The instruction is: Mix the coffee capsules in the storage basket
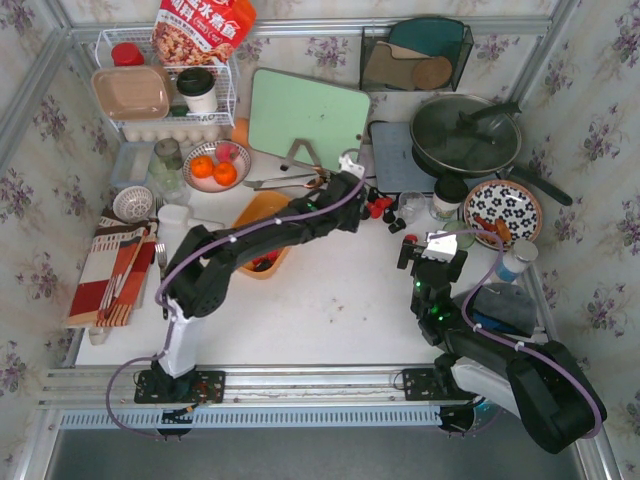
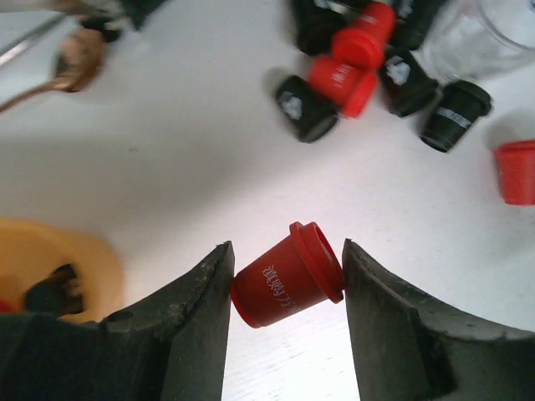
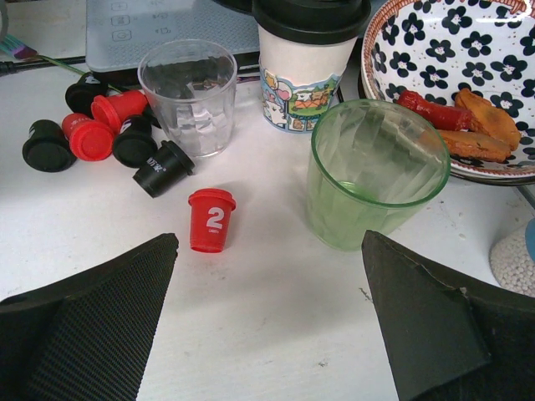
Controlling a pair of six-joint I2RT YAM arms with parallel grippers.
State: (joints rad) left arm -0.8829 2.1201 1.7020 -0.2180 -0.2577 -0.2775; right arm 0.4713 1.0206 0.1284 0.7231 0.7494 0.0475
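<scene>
While the left pincer [image 2: 286, 247] reaches low over the white desk [image 2: 167, 150], a red capsule [image 2: 284, 282] lies on its side right between its two dark fingers. One finger touches the capsule's narrow base and the other its wide rim, so the pincer is clamped on it. The orange basket [image 2: 58, 259] shows at the lower left of the left wrist view, close beside the left finger, with a black capsule [image 2: 52, 288] inside it. Further ahead of the pincer, a loose pile of capsules [image 2: 359, 63], red and black, lies on the desk, well apart from the basket.

The right pincer [image 3: 269, 242] hangs over the desk with its fingers spread wide and nothing between them. Just ahead of it stands a lone red capsule marked 2 [image 3: 211, 219], wide end up, nearer the left finger and touching neither. Beyond that are a clear glass [image 3: 191, 92], a green glass [image 3: 376, 167] and a paper cup [image 3: 309, 67]. A flowered plate [image 3: 435, 50] sits at the far right.
</scene>
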